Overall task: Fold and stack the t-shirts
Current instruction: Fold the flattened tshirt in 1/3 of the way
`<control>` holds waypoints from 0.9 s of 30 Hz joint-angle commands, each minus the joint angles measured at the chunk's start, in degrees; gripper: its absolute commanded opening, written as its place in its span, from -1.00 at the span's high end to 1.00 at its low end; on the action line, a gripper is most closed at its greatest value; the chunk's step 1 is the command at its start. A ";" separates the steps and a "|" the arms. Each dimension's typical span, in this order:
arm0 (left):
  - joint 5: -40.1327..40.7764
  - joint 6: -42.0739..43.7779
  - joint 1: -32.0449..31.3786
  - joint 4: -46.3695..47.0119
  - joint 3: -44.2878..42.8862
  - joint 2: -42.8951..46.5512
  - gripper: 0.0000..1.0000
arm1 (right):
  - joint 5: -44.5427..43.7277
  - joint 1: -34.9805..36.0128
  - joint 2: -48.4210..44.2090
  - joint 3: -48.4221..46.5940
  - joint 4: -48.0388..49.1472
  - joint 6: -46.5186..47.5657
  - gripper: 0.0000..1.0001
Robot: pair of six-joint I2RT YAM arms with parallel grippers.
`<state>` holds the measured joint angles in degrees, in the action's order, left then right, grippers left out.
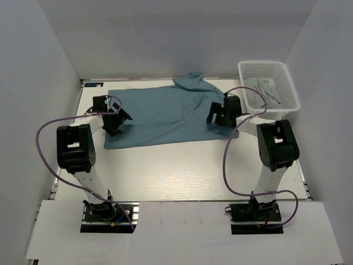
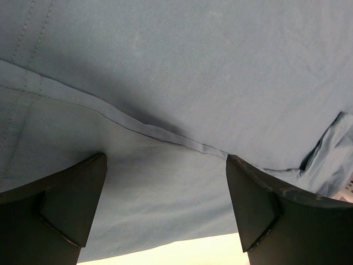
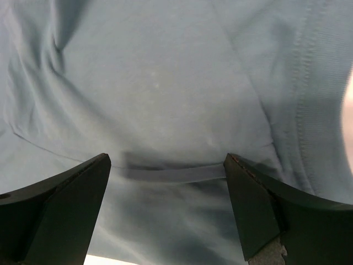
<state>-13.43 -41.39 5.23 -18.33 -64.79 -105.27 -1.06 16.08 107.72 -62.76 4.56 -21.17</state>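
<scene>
A dusty teal-blue t-shirt (image 1: 165, 113) lies partly folded on the table, with a bunched part at its far edge. My left gripper (image 1: 117, 122) is open over the shirt's left end. In the left wrist view (image 2: 165, 165) its fingers straddle a folded edge of the t-shirt (image 2: 182, 66), near the cloth's front edge. My right gripper (image 1: 216, 117) is open over the shirt's right end. In the right wrist view (image 3: 167, 165) its fingers straddle a raised fold of the t-shirt (image 3: 160, 83).
A white plastic basket (image 1: 268, 86) stands at the back right, with greyish cloth inside. White walls enclose the table (image 1: 182, 171) on three sides. Purple cables loop beside both arms.
</scene>
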 commanded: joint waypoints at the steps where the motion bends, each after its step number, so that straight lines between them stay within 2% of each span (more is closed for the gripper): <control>1: 4.11 0.43 0.21 -6.19 5.10 3.75 -1.00 | 2.12 -1.92 -4.00 7.09 -3.59 -5.11 -0.81; 5: 4.82 -0.10 0.21 -7.68 9.59 8.85 -1.00 | 1.32 -1.66 -12.26 15.46 -9.90 -7.92 -0.81; 6: 4.82 -0.10 0.21 -7.69 10.56 11.47 -1.00 | 1.32 -1.57 -16.88 20.52 -11.14 -9.75 -0.81; 9: 5.43 -0.10 -0.40 -9.17 14.86 16.22 -1.00 | 4.30 -0.87 -22.19 26.45 -11.24 -13.27 -0.81; 10: 6.13 -0.10 -0.92 -10.40 16.87 19.90 -1.00 | 5.10 -0.61 -28.47 32.21 -11.24 -14.59 -0.81; 12: 7.72 -2.11 -1.63 -11.03 20.47 23.87 -1.00 | 5.98 -0.34 -35.43 37.93 -12.19 -15.56 -0.81; 14: 7.72 -2.82 -2.16 -11.73 22.16 29.56 -1.00 | 5.11 0.18 -45.09 39.81 -13.43 -16.18 -0.81; 17: 8.25 -2.82 -2.16 -13.58 22.17 33.98 -1.00 | 4.05 0.80 -54.60 40.27 -15.89 -12.77 -0.81; 21: 8.25 -3.35 -2.16 -14.37 17.43 38.38 -1.00 | 6.41 1.59 -56.66 34.56 -16.86 -5.66 -0.81; 25: 6.49 -2.73 -2.16 -12.97 13.30 39.00 -1.00 | 12.04 2.29 -47.73 31.04 -10.37 1.55 -0.81; 26: 6.49 -2.13 -2.16 -12.96 12.25 37.96 -1.00 | 17.27 2.47 -44.04 28.95 -9.66 2.79 -0.81; 27: 6.49 -0.90 -2.16 -12.96 9.80 37.17 -1.00 | 18.89 2.73 -40.78 27.01 -8.96 3.32 -0.81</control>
<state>-6.52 -43.72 3.22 -32.40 -50.78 -67.94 9.67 18.11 60.55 -30.98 -8.43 -23.68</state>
